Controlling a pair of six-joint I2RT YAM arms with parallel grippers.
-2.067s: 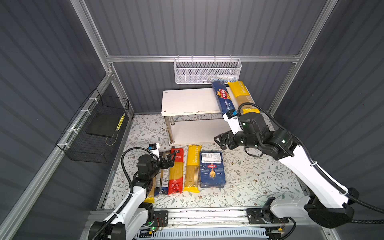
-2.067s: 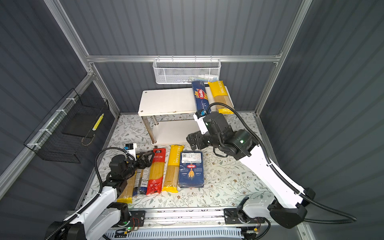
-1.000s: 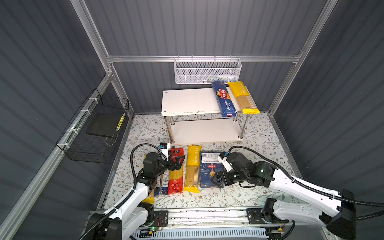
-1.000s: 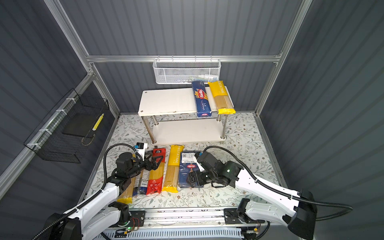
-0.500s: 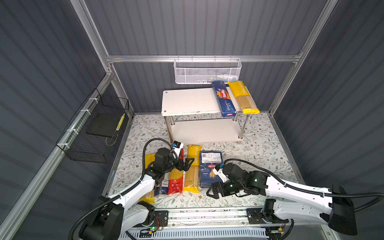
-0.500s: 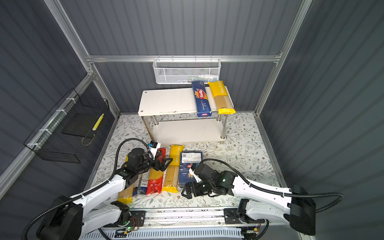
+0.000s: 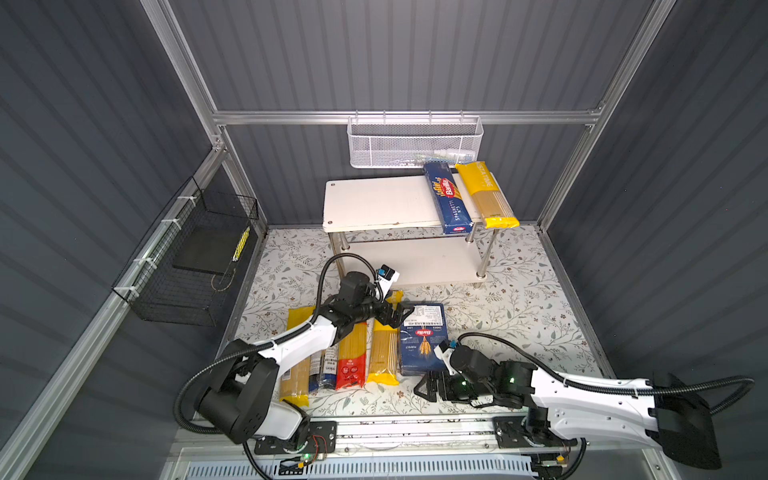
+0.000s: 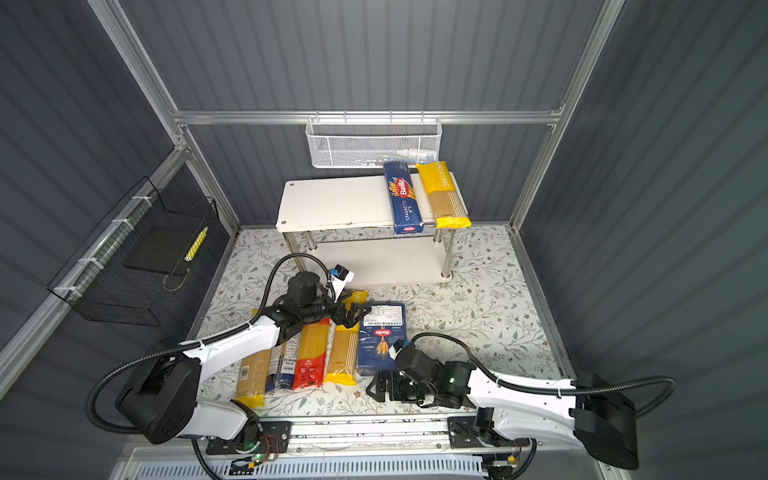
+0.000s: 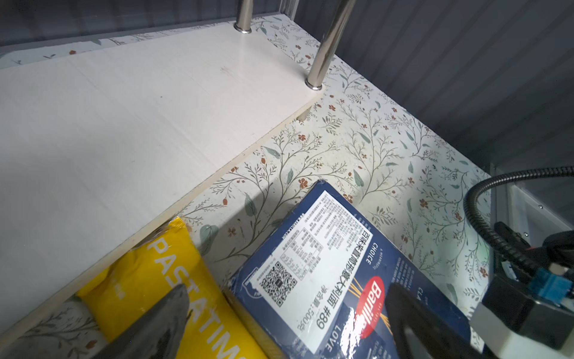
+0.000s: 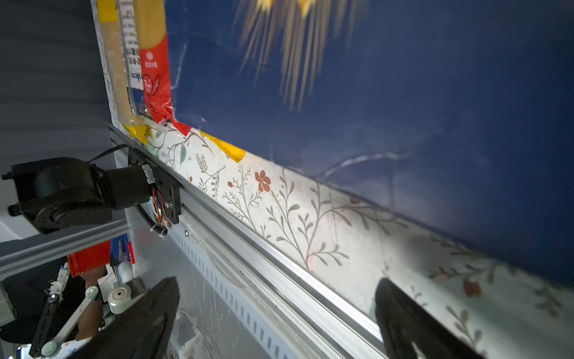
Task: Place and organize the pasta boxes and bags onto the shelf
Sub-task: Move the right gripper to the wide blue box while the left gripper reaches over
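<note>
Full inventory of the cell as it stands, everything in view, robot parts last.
shelf: 1, white boards with chrome legs, back of mat
narrow Barilla spaghetti box: 1, dark blue, top board
yellow-ended spaghetti bags: 3, one on top board beside that box, two on mat
blue-and-white-label bag: 1, clear, mat
red spaghetti bag: 1, mat
wide Barilla box: 1, dark blue, mat
floral mat: 1, floor
white mesh basket: 1, back rail
black wire basket: 1, left wall
left gripper: open, over wide box's far corner
right gripper: open, at its near edge
</note>
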